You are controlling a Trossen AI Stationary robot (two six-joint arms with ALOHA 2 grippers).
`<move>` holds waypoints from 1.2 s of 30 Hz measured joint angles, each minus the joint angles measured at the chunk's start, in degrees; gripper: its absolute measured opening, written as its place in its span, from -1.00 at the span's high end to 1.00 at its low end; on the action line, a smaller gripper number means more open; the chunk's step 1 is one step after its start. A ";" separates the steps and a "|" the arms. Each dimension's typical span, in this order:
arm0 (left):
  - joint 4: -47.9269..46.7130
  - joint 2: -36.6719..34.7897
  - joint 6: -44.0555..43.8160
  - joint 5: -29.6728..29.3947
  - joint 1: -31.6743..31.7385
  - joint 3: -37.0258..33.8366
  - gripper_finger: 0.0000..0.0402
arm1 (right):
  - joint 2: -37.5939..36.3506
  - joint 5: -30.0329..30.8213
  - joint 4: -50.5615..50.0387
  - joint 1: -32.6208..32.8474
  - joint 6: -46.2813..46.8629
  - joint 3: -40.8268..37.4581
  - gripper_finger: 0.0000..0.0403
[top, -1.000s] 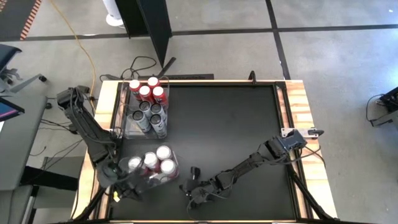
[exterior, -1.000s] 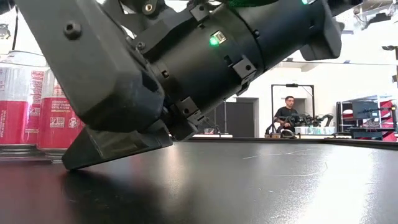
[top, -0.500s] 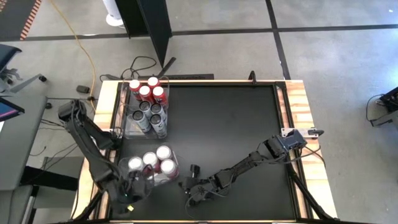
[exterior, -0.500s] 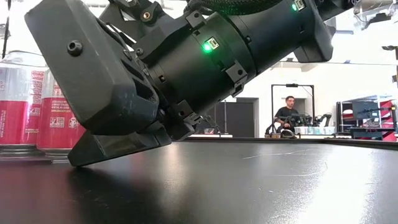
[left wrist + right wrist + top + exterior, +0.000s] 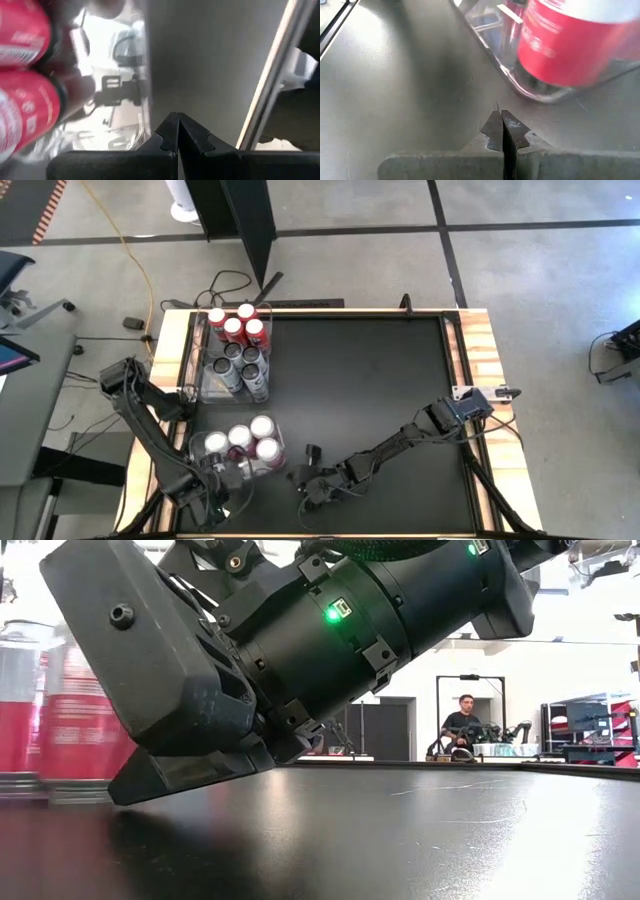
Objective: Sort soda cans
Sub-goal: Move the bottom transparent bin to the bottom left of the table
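Several red-and-white soda cans [image 5: 240,442] stand in a clear tub [image 5: 197,467] near the table's near left corner. A second clear tub [image 5: 205,385] farther back holds red cans [image 5: 235,325] and dark cans [image 5: 243,365]. My left gripper [image 5: 222,490] is shut and points down at the near tub's near side; its fingers [image 5: 170,131] stand beside red cans [image 5: 27,105] seen through the clear wall. My right gripper [image 5: 300,470] is shut, low over the black table just right of that tub [image 5: 535,95], holding nothing. My left gripper points down with its shut fingers right beside the near tub's clear wall [image 5: 146,100]; whether it touches the wall I cannot tell. My right gripper slants down from the table's right, its shut fingertips [image 5: 125,798] at the table top; whether they touch it I cannot tell.
The black table top [image 5: 380,390] stretches open to the right of the tubs. The table's metal edge strip [image 5: 270,75] runs close by my left gripper. A person [image 5: 462,720] sits far behind the table in the room.
My left arm has swung down toward the table's near edge. Its gripper has gone along that edge toward the right, rolled, and tipped over to point down beside the near tub. It has stayed shut.
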 joint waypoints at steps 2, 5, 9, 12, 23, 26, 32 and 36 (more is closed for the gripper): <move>-3.02 0.57 -2.98 1.68 0.00 0.04 1.00 | 0.00 0.00 0.04 0.00 -0.03 0.01 0.97; -8.13 0.94 -6.07 4.43 -0.43 -0.37 1.00 | 0.00 0.00 0.13 0.00 -0.19 0.02 0.97; -12.34 0.91 -8.38 5.34 -0.56 -0.48 1.00 | 0.00 -0.01 0.21 0.00 -0.19 0.02 0.97; -13.37 0.92 -9.33 5.39 -0.64 -1.00 1.00 | 0.00 -0.02 0.22 -0.17 -0.19 0.02 0.97; -18.53 0.91 -9.36 1.37 -0.55 -1.26 1.00 | 0.00 -2.13 9.21 0.11 -8.76 0.02 0.97; -18.38 0.91 -8.11 0.69 -0.48 -0.98 1.00 | 0.00 -3.20 11.74 -0.08 -10.74 0.02 0.97; -18.68 0.75 -6.67 -0.56 -0.48 0.80 1.00 | 0.02 -3.25 15.43 -1.71 -15.53 0.04 0.97; -18.68 0.73 -5.13 -1.35 -0.70 3.44 1.00 | 0.11 -3.26 15.21 -3.36 -15.16 0.07 0.97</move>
